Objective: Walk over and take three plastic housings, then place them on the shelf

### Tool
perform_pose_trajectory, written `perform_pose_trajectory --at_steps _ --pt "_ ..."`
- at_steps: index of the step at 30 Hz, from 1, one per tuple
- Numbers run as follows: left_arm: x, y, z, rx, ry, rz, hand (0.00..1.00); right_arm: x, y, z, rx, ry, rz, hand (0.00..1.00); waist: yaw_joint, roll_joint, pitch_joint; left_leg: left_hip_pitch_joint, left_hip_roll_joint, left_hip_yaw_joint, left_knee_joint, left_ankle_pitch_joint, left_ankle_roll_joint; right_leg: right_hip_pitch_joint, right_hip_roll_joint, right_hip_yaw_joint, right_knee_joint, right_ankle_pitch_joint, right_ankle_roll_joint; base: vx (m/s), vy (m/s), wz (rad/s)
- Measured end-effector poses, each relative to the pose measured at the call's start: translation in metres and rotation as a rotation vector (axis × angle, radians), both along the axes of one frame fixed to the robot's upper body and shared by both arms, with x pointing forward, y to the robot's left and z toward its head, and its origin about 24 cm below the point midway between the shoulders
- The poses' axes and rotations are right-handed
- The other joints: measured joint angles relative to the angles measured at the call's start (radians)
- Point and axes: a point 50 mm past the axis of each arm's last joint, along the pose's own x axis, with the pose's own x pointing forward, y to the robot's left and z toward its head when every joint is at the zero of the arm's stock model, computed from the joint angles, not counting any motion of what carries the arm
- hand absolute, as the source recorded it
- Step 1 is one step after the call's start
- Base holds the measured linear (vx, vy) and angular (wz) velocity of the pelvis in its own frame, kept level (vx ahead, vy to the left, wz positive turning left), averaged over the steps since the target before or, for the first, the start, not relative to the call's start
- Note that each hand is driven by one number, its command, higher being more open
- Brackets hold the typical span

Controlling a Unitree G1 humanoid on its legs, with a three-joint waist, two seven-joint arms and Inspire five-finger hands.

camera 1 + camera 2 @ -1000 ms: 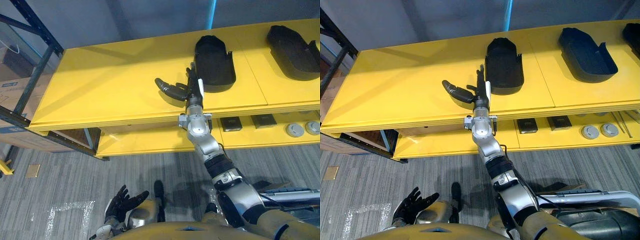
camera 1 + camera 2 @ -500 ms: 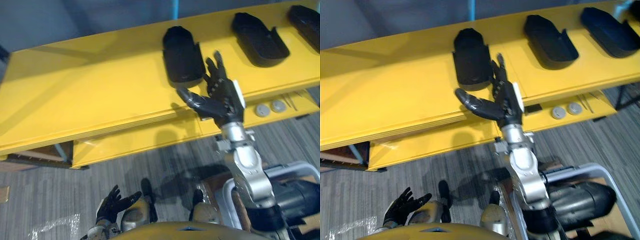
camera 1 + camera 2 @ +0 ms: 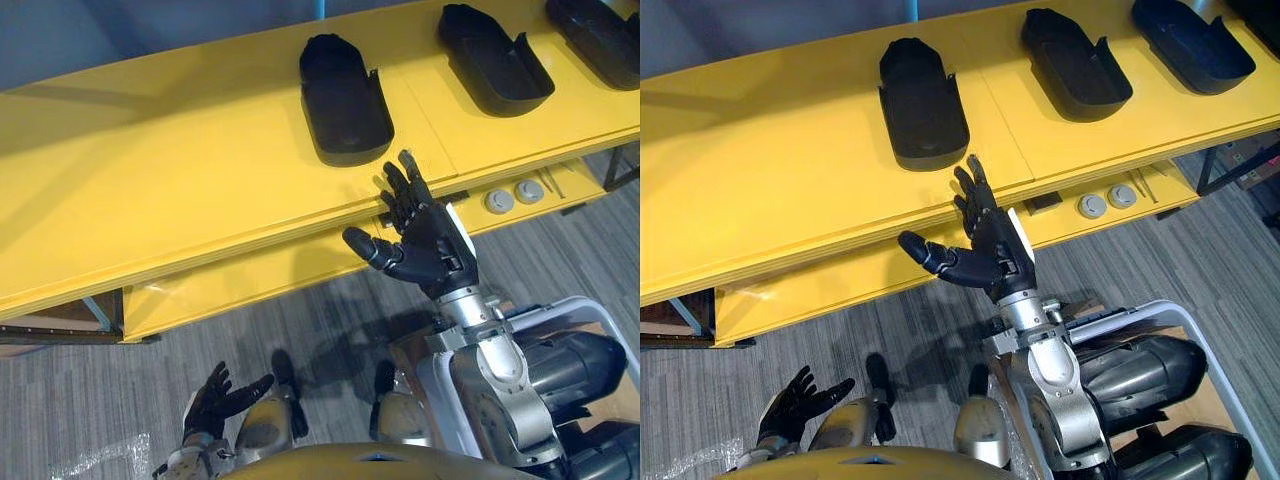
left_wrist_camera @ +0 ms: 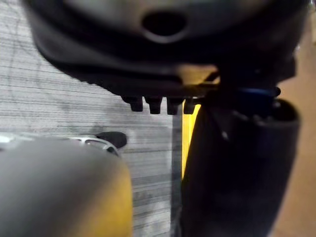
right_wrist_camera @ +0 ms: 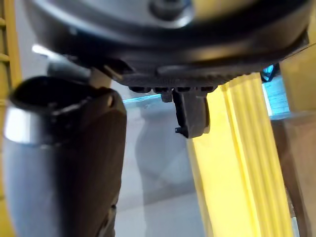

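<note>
You are holding the right hand (image 3: 428,240) up in front of the yellow shelf (image 3: 180,170), released and gripping nothing: its fingers (image 3: 403,190) are standing straight and spread, and the thumb is sticking out to the robot's left. The fingertips are showing against the shelf's front edge, and you cannot tell from the head views whether they are touching it. The nearest plastic housing (image 3: 343,100) is lying on the top board just beyond those fingertips, apart from them, open side up with its rounded end pointing toward the robot. A second housing (image 3: 493,60) is sitting further to the robot's right on the same board, and a third housing (image 3: 595,25) is lying beyond that at the right edge of the view; all three are black, and each is lying well apart from the next. You are letting the left hand (image 3: 215,395) hang low by the robot's side over the grey carpet (image 3: 100,400), fingers loose and spread, carrying nothing. Under the top board, a lower yellow board (image 3: 250,280) is carrying two round grey discs (image 3: 1093,205) side by side and a small dark square piece (image 3: 1043,204) just to their left.
</note>
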Motion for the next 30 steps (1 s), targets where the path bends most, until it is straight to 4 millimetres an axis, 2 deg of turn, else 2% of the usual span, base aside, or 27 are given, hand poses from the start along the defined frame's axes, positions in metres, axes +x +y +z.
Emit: perform_pose_trajectory --at_steps 9,12,14,17,24,30 --pt "0.005 0.003 0.002 0.001 -0.011 -0.009 1.0 0.006 0.012 0.018 0.022 -0.083 0.028 1.0 0.0 -0.01 0.018 -0.008 -0.005 -0.003 0.019 -0.013 0.0 -0.003 -0.009 0.0 0.011 -0.003 0.001 0.0 0.002 0.0" --pt "0.016 0.004 0.004 0.007 -0.036 -0.013 1.0 0.009 0.014 0.026 0.025 -0.117 0.032 1.0 0.0 -0.017 0.048 -0.063 0.015 -0.01 0.159 -0.076 0.007 -0.016 -0.015 0.002 0.057 -0.021 -0.001 0.0 0.0 0.0" --pt "0.024 0.003 0.007 0.008 -0.057 -0.016 1.0 0.012 0.015 0.029 0.015 -0.123 0.03 1.0 0.0 -0.006 0.075 -0.112 0.045 -0.021 0.3 -0.142 0.007 -0.019 -0.012 0.002 0.1 -0.043 -0.003 -0.04 0.001 -0.01" --pt "0.033 0.002 0.009 0.011 -0.076 -0.022 1.0 0.012 0.015 0.029 0.015 -0.121 0.026 1.0 -0.001 0.007 0.116 -0.134 0.065 -0.032 0.397 -0.194 0.008 -0.024 -0.011 0.006 0.159 -0.073 -0.003 -0.08 0.024 -0.02" --pt "0.039 0.001 0.013 0.011 -0.1 -0.014 1.0 0.015 0.017 0.029 0.009 -0.114 0.029 1.0 0.0 0.013 0.145 -0.177 0.055 -0.049 0.457 -0.214 0.012 -0.091 -0.042 0.01 0.285 -0.134 0.0 -0.04 0.007 0.08" --pt "0.042 -0.002 0.013 -0.002 -0.103 0.001 1.0 0.026 0.018 0.033 0.003 -0.129 -0.01 1.0 0.008 0.032 0.168 -0.192 0.049 -0.063 0.483 -0.217 0.015 -0.124 -0.063 0.004 0.374 -0.179 -0.003 -0.03 -0.029 0.07"
